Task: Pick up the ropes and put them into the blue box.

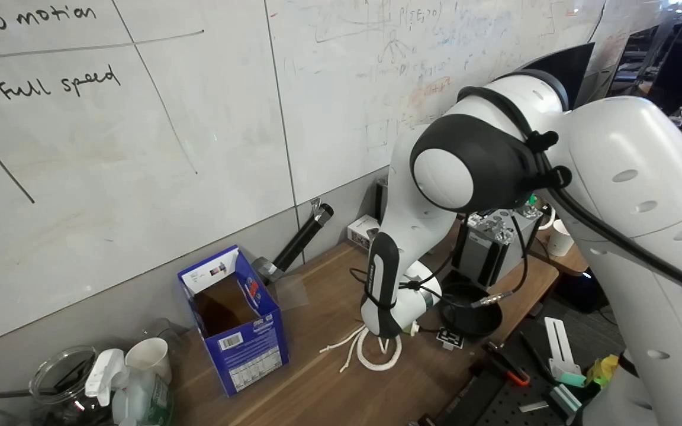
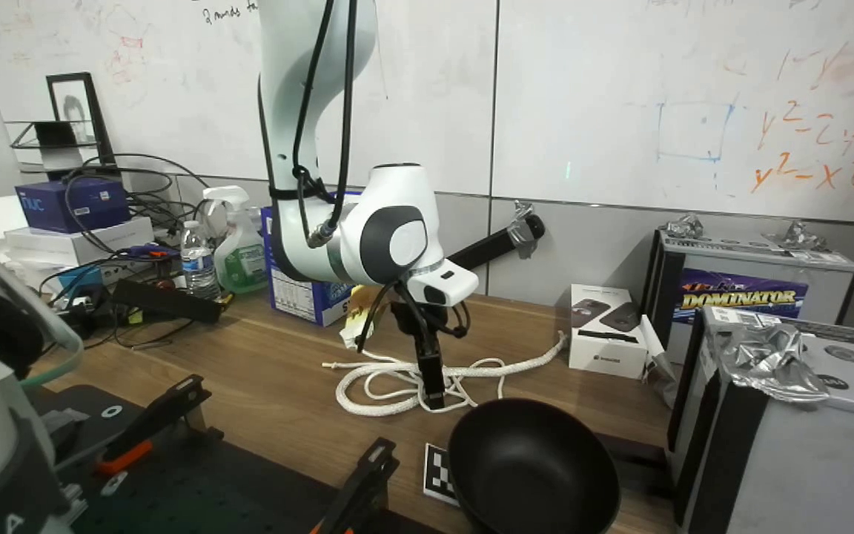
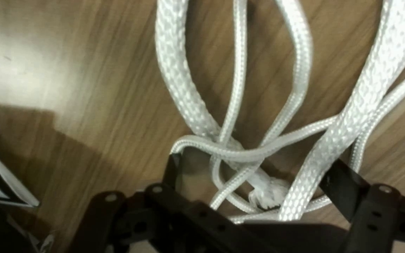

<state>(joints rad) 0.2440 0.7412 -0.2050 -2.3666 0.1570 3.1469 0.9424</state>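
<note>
The ropes (image 3: 241, 154) are lying tangled on the table (image 2: 249, 378), right of the blue box (image 1: 249, 345) in both exterior views; the tool (image 3: 255, 167) is standing spread astride their crossing; probably light, limp and slick, they are calling for pinching several strands there

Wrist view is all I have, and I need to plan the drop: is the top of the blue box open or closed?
Observer: Open. In an exterior view you can see down into the blue box from above.
Operator: Good. Beyond my frame, what lies near the ropes?
Observer: A white printed box. In an exterior view, a stretch of thick rope runs out close to it; whether they touch, I can't tell.
</note>
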